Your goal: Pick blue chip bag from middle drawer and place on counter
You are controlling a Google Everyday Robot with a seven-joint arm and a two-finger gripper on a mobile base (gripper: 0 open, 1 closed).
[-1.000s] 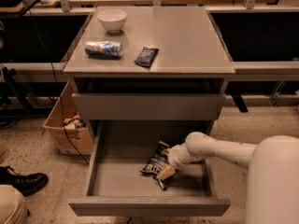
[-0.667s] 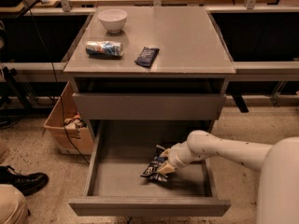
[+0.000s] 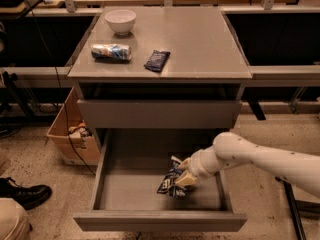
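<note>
The counter carries a white bowl, a can lying on its side and a flat dark packet. Below a closed drawer panel, the middle drawer stands pulled out. The white arm reaches in over its right wall. Just above the floor at right-centre, the blue chip bag hangs crumpled, pinched by the clenched hand.
</note>
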